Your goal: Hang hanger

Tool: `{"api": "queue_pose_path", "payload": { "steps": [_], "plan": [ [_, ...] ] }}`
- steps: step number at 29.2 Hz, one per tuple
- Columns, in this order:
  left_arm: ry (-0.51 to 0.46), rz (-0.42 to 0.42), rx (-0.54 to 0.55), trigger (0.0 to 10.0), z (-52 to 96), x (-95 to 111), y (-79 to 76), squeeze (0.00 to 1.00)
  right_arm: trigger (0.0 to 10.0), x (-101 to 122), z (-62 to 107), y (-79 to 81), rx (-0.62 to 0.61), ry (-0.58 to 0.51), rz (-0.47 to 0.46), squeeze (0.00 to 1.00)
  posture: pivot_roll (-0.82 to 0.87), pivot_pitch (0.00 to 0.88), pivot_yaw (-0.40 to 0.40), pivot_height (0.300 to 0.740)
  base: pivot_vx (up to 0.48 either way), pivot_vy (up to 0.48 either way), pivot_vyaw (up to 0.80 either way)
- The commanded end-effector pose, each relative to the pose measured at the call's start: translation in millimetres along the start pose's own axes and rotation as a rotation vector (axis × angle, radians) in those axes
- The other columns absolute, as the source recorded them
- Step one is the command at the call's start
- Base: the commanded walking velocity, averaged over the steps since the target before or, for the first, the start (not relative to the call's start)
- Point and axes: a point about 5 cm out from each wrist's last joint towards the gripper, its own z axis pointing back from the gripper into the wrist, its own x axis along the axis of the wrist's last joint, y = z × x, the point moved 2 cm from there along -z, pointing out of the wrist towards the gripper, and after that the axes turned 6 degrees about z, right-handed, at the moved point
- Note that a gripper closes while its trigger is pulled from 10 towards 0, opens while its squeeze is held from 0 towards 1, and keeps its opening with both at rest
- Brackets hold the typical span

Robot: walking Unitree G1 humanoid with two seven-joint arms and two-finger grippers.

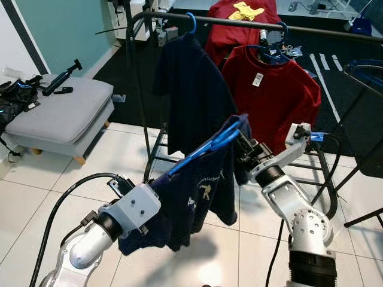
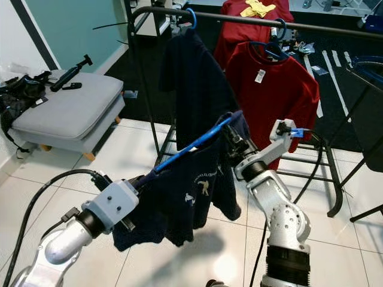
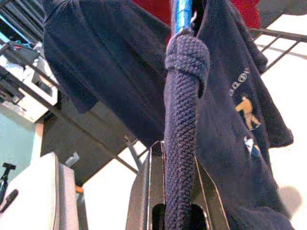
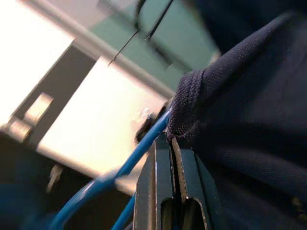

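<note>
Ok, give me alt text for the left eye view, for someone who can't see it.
Two silver robot arms hold a blue hanger carrying a navy shirt in front of a black clothes rack. The rack already holds a navy shirt and a red shirt; a grey ottoman stands on the left.

Head stereo pair looking down, wrist cameras close on shirt (image 3: 120,72)

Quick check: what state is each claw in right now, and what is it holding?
Left claw: shut on the navy shirt's knitted collar.
Right claw: shut on the navy shirt's fabric, beside the blue hanger.
</note>
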Motion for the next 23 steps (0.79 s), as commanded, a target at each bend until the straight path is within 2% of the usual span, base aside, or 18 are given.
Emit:
{"api": "queue_pose_path", "payload": {
  "steps": [1,2,5,9,11,16,18,19,20,21,22,23],
  "plan": [
    [0.034,-0.018,-0.026,10.0,2.1,-8,2.5,0.00,0.0,-8,2.0,19.8,0.119,0.058,0.013,0.00,0.02,0.159,-0.003,0.740,0.000,0.000,0.00],
    [0.043,-0.040,-0.057,10.0,4.0,-12,7.8,0.00,0.0,-15,8.1,25.5,0.167,0.112,0.039,0.00,0.02,0.159,-0.003,0.740,0.000,0.000,0.00],
    [0.046,-0.048,-0.075,10.0,5.0,-14,9.8,0.00,0.0,-17,10.3,26.4,0.177,0.128,0.047,0.00,0.02,0.159,-0.003,0.740,0.000,0.000,0.00],
    [0.056,-0.075,-0.223,10.0,13.6,-19,28.2,0.00,0.0,-13,21.9,19.4,0.167,0.162,0.101,0.00,0.01,0.159,0.000,0.740,0.000,0.000,0.00],
    [0.058,-0.079,-0.263,10.0,14.7,-18,36.1,0.00,0.0,-14,27.1,18.4,0.182,0.198,0.139,0.00,0.01,0.159,0.002,0.740,0.000,0.000,0.00],
    [0.067,-0.073,-0.248,10.0,12.9,-18,49.9,0.00,0.0,-18,34.6,17.8,0.202,0.255,0.198,0.00,0.01,0.157,0.005,0.740,0.000,0.000,0.00],
    [0.067,-0.073,-0.248,10.0,12.9,-18,49.9,0.00,0.0,-18,34.6,17.8,0.202,0.255,0.198,0.00,0.01,0.157,0.005,0.740,0.000,0.000,0.00],
    [0.065,-0.049,-0.225,10.0,11.3,-18,55.8,0.00,10.0,-18,37.5,9.2,0.153,0.265,0.240,0.00,0.01,0.158,0.008,0.740,0.000,0.000,0.00],
    [0.065,-0.049,-0.225,10.0,11.3,-18,55.8,0.00,10.0,-18,37.5,9.2,0.153,0.265,0.240,0.00,0.01,0.158,0.008,0.740,0.000,0.000,0.00],
    [0.047,0.019,-0.198,10.0,8.9,-16,58.6,0.00,10.0,-19,43.5,4.9,0.143,0.296,0.305,0.84,0.01,0.159,0.008,0.740,0.000,0.000,0.00],
    [0.021,0.104,-0.177,10.0,6.6,-12,58.7,0.00,10.0,-20,49.3,4.5,0.159,0.325,0.351,1.00,0.01,0.159,0.007,0.740,0.000,0.000,0.00],
    [0.021,0.104,-0.177,10.0,6.6,-12,58.7,0.00,10.0,-20,49.3,4.5,0.159,0.325,0.351,1.00,0.01,0.159,0.007,0.740,0.000,0.000,0.00]
  ]
}}
